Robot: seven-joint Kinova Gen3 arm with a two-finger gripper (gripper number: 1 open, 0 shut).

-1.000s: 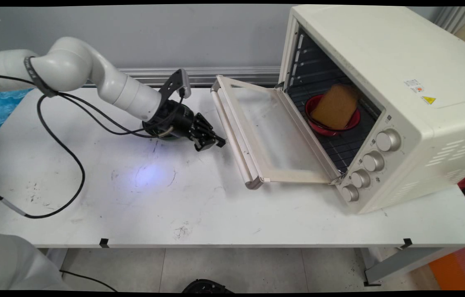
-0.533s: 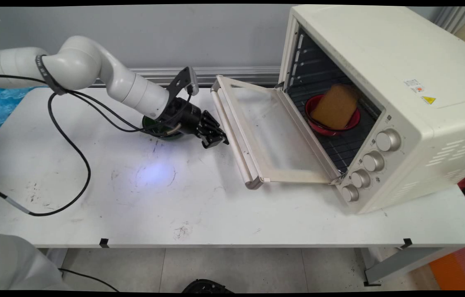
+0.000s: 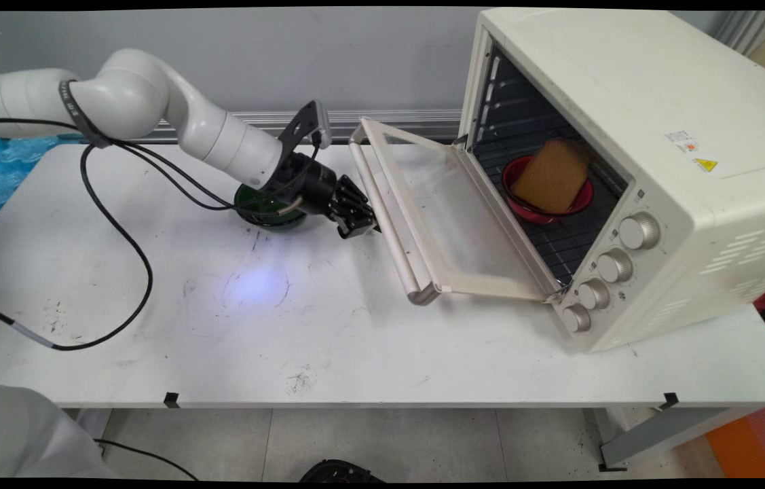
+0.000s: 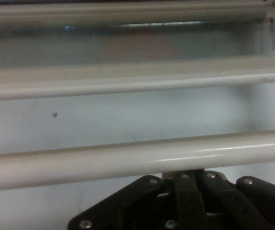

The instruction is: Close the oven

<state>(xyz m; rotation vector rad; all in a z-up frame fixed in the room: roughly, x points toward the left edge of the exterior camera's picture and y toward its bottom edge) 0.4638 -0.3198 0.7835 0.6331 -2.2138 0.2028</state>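
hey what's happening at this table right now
A white robot arm has its end effector under the handle of an oven door, which is partly lifted off the table. The hand view shows the handle bar right above the black linkage. Inside the oven, a brown slice of bread leans in a red bowl on the rack. A dark green bowl sits on the table beneath the arm's wrist.

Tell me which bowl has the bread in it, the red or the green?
The red bowl, inside the oven, holds the bread. The green bowl sits on the table under the arm.
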